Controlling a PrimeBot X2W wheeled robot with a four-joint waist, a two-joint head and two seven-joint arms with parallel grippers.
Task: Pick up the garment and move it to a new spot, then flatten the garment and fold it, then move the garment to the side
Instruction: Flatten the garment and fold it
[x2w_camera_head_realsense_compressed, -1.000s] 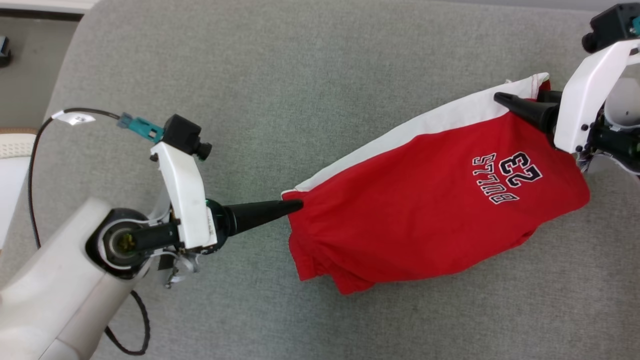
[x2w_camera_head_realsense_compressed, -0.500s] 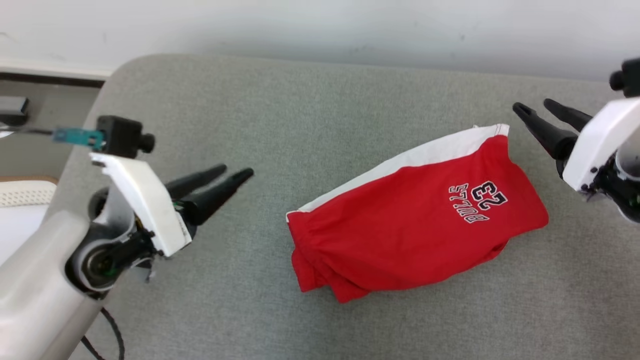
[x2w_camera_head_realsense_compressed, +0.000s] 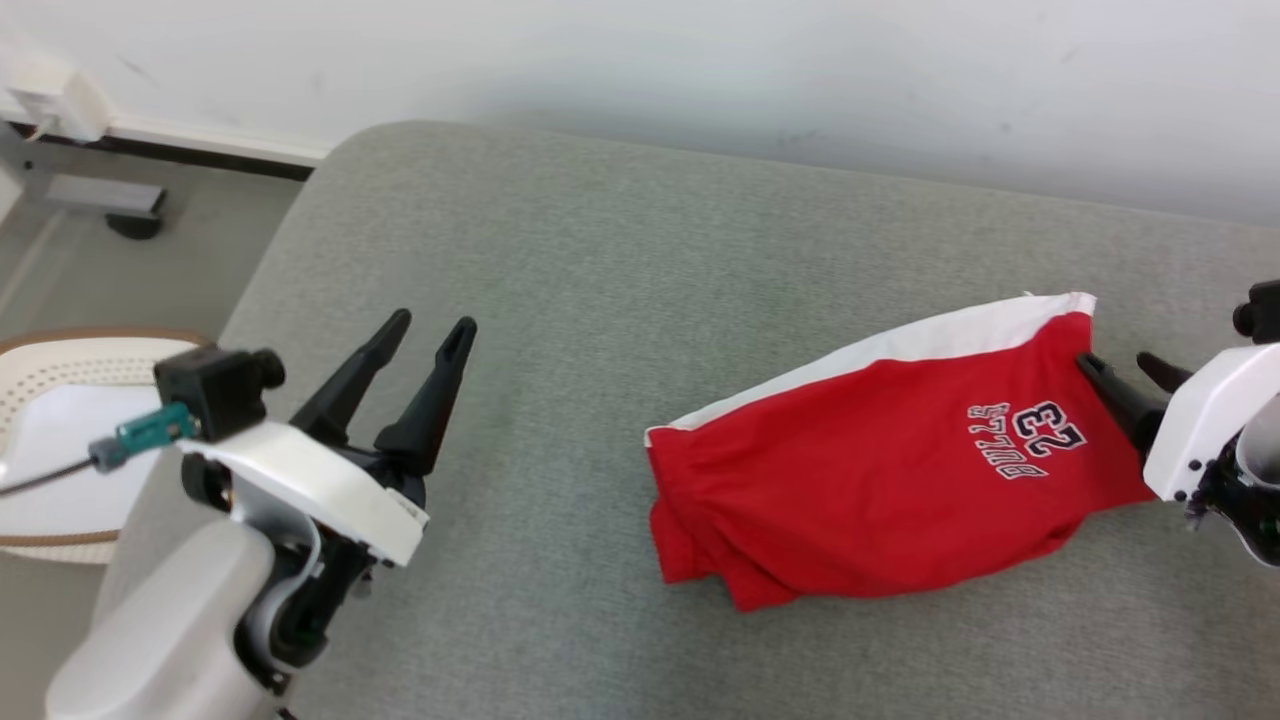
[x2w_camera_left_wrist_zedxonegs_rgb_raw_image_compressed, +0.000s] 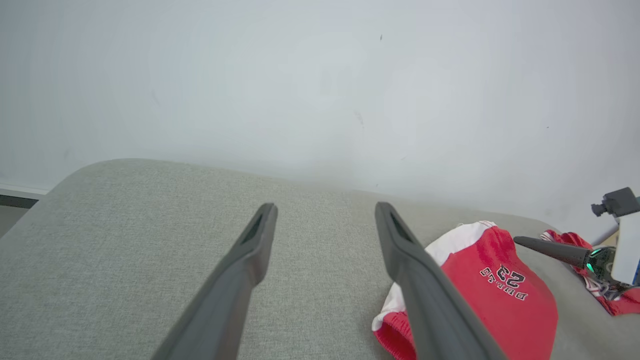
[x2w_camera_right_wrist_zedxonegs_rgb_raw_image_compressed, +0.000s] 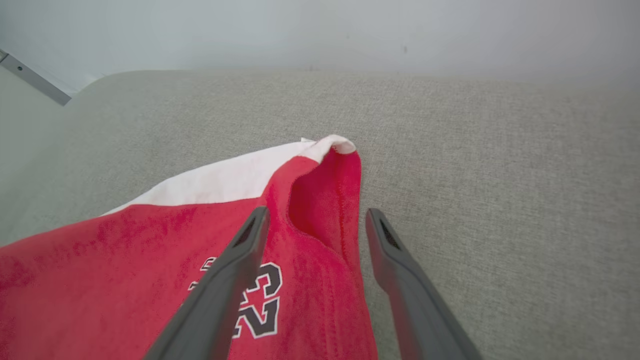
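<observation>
Right gripper cut off at right edge, head view. White basket cut off at left edge. Garment runs off bottom left, right wrist view; print half hidden behind finger. Red cloth far right, left wrist view: unidentifiable.

A plain indoor room, seemingly domestic: a grey cloth-covered table against a white wall, dark skirting at ten o'clock, a perforated basket at nine.

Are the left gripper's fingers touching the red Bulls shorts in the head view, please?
No, the left gripper stands open over the bare grey tabletop, clearly apart from the red Bulls shorts.
</observation>
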